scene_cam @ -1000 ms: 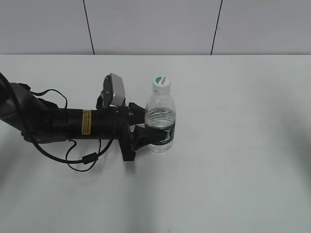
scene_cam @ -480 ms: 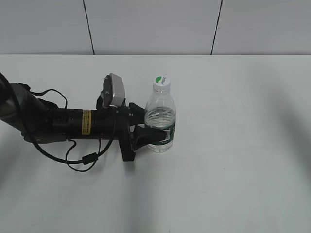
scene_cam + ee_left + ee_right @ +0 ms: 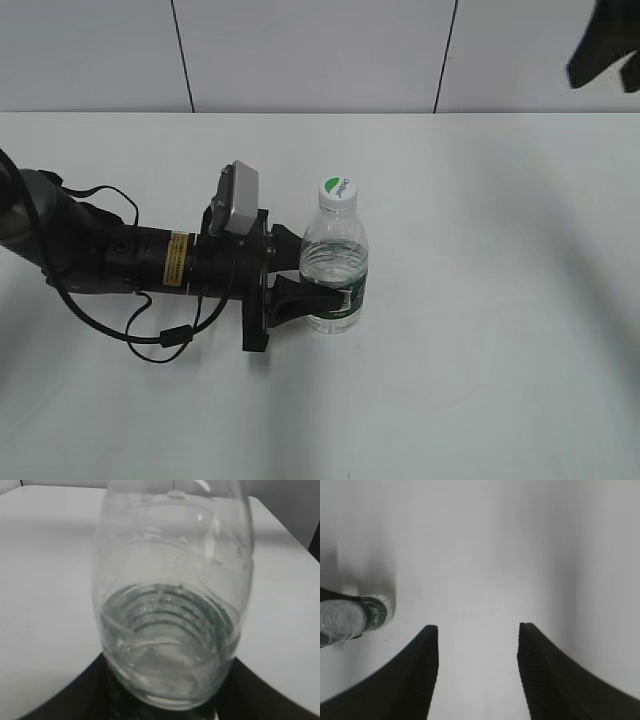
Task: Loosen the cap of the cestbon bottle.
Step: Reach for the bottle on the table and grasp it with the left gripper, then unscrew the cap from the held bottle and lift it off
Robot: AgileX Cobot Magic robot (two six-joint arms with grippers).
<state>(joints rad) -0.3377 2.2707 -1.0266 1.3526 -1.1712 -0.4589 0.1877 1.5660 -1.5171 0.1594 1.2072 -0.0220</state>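
The cestbon bottle (image 3: pixel 334 265) stands upright on the white table, clear and ribbed with a dark green label band low on its body. Its white cap (image 3: pixel 337 190) with a green patch sits on top. My left gripper (image 3: pixel 315 295) reaches in from the left and is shut on the bottle's lower body. The bottle fills the left wrist view (image 3: pixel 172 595), with my dark fingers either side of its base. My right gripper (image 3: pixel 478 627) is open and empty above the table; the bottle (image 3: pixel 350 617) shows at the left edge of its view. In the exterior view the right gripper (image 3: pixel 605 45) is a dark shape at the top right corner.
The white table (image 3: pixel 500 330) extends to the right and front of the bottle. A grey panelled wall (image 3: pixel 320 55) runs behind the table's far edge. The left arm's black cables (image 3: pixel 160 335) lie on the table at the left.
The left gripper has shifted the bottle slightly right and toward the front. The right arm has come into the exterior view at the top right corner.
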